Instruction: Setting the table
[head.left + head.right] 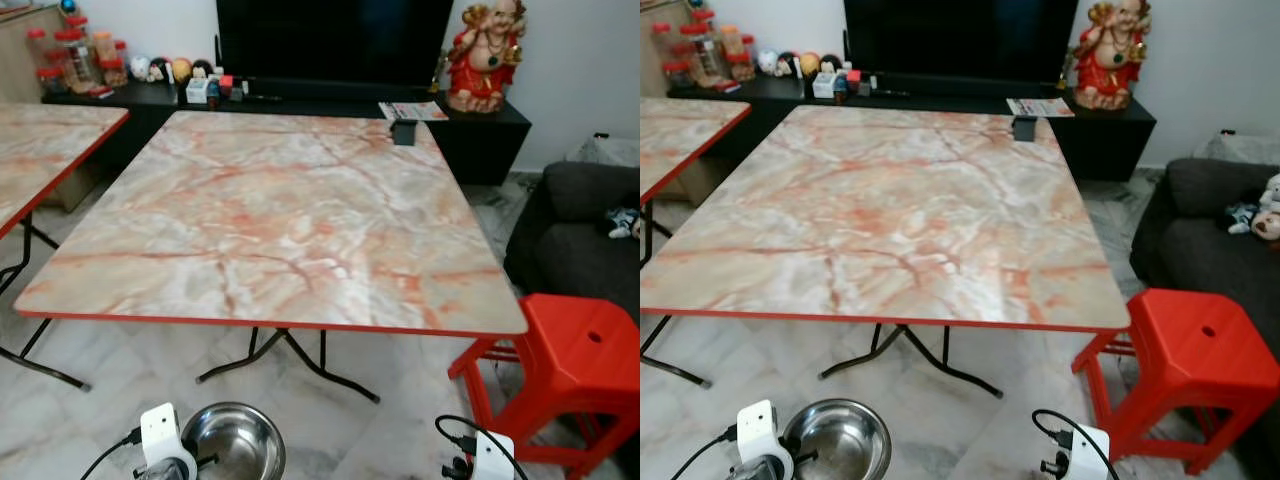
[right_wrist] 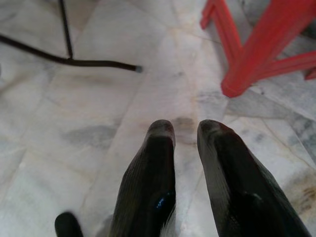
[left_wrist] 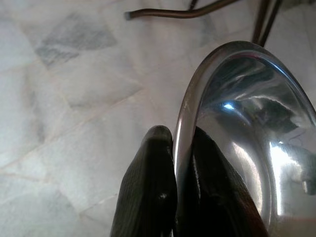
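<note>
Left fingers [image 3: 180, 148] pinch the steel bowl [image 1: 232, 440] below the marble table [image 1: 280, 210]; right fingers [image 2: 185, 136] empty, red stool [image 1: 560, 370] beside.

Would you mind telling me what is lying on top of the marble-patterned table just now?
The table carries one small dark container near its far right corner. What it holds cannot be seen. The steel bowl is off the table, pinched at its rim by the left gripper.

Bright, even daylight; wrist views perhaps soft.
</note>
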Robot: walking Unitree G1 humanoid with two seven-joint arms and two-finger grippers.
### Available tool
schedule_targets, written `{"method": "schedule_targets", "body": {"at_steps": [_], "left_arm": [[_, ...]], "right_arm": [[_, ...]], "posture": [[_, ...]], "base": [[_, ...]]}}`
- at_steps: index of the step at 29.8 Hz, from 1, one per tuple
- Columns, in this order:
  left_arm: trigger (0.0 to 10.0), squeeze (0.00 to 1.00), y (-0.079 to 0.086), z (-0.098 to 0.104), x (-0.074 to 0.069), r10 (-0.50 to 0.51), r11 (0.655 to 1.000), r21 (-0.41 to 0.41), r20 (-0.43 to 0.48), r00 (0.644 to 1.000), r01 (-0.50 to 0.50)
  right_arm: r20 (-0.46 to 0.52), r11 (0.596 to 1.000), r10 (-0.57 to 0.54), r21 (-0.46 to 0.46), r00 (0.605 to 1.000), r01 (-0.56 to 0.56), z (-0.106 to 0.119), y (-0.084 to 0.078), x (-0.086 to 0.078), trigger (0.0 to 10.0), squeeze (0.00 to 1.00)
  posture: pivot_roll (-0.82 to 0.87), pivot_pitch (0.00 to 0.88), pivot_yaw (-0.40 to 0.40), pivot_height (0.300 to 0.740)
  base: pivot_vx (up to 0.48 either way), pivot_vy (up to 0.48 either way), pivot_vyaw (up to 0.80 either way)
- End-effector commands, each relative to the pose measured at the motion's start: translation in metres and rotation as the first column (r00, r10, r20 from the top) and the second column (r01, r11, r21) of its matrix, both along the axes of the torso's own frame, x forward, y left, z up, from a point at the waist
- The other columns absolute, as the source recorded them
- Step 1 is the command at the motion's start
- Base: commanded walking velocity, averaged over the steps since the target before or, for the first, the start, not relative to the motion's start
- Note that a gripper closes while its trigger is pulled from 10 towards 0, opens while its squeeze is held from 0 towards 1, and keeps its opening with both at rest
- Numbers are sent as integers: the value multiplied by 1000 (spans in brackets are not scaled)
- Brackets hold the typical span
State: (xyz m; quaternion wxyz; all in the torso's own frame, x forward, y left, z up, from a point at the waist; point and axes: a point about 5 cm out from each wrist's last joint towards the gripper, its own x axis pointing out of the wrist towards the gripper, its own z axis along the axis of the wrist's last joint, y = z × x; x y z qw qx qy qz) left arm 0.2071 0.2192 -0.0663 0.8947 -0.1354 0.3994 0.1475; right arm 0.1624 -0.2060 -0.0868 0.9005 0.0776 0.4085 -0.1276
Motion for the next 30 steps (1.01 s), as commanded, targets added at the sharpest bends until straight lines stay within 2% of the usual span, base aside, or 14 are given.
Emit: {"method": "schedule_targets", "body": {"at_steps": [1,13,14,18,22,25,26,27,29,30], "left_arm": [[10000,0,-7,3,7,-10,1000,-9,20,1000,10],[10000,0,1,3,3,-40,997,67,11,999,39],[10000,0,9,3,-1,-5,993,115,3,1000,4],[10000,0,23,4,-7,52,978,205,-5,999,-50],[10000,0,45,9,-14,172,934,315,16,985,-168],[10000,0,51,10,-17,213,917,341,24,977,-208],[10000,0,71,18,-23,270,859,438,55,961,-266],[10000,0,80,23,-25,296,820,491,78,952,-296],[10000,0,92,30,-26,326,766,551,113,939,-332],[10000,0,101,38,-28,356,706,602,153,922,-372]], "right_arm": [[1,1000,-8,-16,1000,8,2,-8,1,10000,0],[1,1000,1,-18,1000,-1,2,-8,0,10000,0],[-1,1000,1,-17,1000,-1,1,-8,0,10000,0],[-3,1000,0,-17,1000,0,1,-8,-1,10000,0],[-6,1000,0,-14,1000,0,0,-7,-2,10000,0],[-7,1000,2,-14,1000,-2,0,-7,-2,10000,0],[-9,1000,8,-12,1000,-8,0,-6,-3,10000,0],[-10,1000,10,-11,1000,-10,0,-5,-3,10000,0],[-9,1000,11,-10,1000,-11,0,-5,-2,10000,0],[-9,1000,14,-8,1000,-14,0,-4,-1,10000,0]], "posture": [[-39,0,-17,740],[-36,0,-20,740],[-35,0,-21,740],[-30,0,-26,740],[-21,0,-30,740],[-19,0,-29,740],[-5,0,-35,740],[-1,0,-36,740],[4,0,-38,740],[6,0,-39,740]], "base": [[0,0,0],[0,0,0],[0,0,0],[0,0,0],[0,0,0],[0,0,0],[0,0,0],[0,0,0],[0,0,0],[0,0,0]]}}
